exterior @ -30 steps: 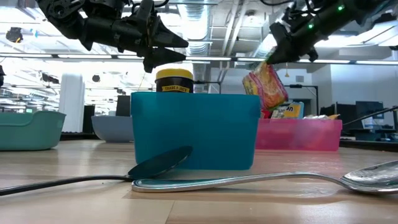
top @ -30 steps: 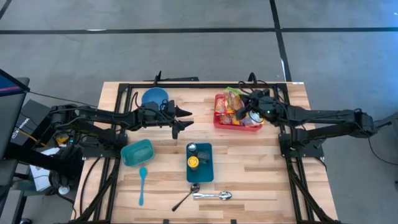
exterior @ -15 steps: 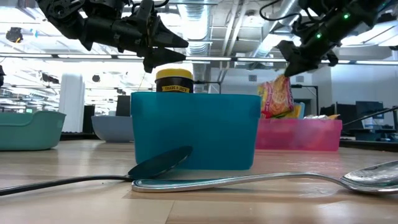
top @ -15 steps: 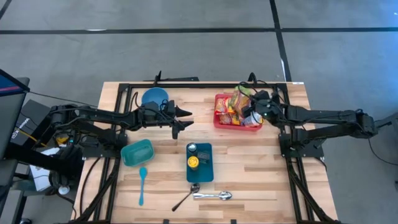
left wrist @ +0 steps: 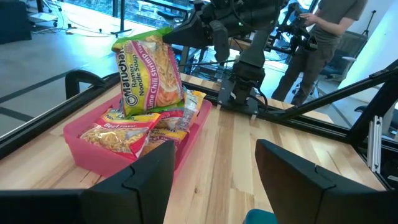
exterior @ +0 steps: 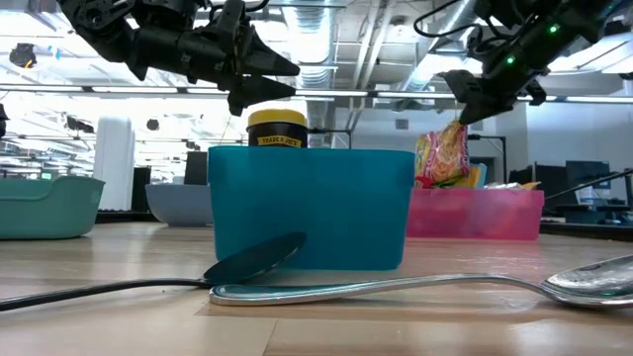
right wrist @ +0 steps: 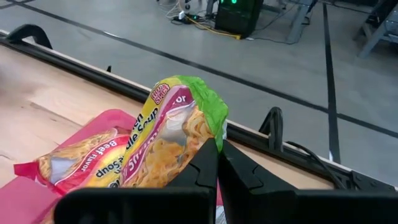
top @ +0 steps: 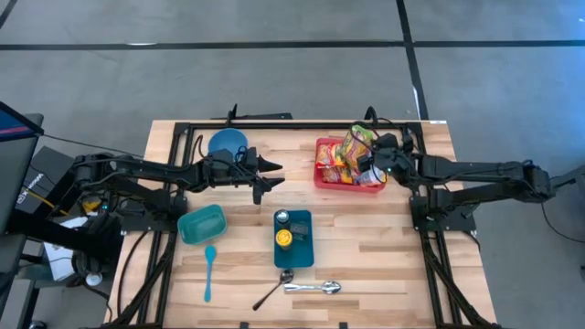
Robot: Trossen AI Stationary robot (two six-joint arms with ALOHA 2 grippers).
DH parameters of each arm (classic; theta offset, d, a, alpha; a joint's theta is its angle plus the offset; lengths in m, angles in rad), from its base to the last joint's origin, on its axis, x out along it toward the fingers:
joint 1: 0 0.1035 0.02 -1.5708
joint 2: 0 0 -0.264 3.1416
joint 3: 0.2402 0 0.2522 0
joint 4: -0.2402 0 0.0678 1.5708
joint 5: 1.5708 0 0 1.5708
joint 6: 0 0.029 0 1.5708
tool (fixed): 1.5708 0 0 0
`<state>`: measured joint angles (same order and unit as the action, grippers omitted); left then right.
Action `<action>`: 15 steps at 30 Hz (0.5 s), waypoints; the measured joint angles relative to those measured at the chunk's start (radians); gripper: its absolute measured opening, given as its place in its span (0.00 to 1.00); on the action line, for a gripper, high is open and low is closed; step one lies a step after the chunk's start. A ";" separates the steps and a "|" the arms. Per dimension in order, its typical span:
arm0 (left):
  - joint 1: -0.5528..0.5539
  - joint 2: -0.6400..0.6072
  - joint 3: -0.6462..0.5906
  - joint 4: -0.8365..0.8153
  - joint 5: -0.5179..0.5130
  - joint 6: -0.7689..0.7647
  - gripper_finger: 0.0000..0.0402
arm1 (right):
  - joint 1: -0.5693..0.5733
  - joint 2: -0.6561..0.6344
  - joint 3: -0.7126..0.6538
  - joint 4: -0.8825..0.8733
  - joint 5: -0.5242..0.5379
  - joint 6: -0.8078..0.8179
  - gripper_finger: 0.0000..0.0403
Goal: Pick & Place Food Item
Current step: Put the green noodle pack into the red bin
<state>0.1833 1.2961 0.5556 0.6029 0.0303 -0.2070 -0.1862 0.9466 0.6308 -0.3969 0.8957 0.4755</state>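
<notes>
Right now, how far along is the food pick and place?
Done: the right gripper has pinched the corner of a ramen noodle packet and brought it to the pink bin. In hand: the packet hangs over the bin, not let go yet. Left: lower it into the bin and let go. The left gripper waits open mid-table.

Two matte black jointed arms, left arm [top: 137, 172] and right arm [top: 475, 171], carry bundled black cables; green lights glow on the right wrist [exterior: 514, 54].
</notes>
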 joint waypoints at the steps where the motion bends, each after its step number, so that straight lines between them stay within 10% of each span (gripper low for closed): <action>1: 0.000 0.000 0.000 0.000 0.000 0.000 0.54 | 0.005 0.000 0.000 0.000 0.011 0.002 0.00; 15: 0.000 0.000 0.000 0.000 0.000 0.000 0.54 | 0.045 -0.019 0.000 -0.044 0.017 0.041 0.00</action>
<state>0.1837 1.2964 0.5556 0.6025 0.0302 -0.2070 -0.1412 0.9276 0.6308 -0.4411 0.9130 0.5163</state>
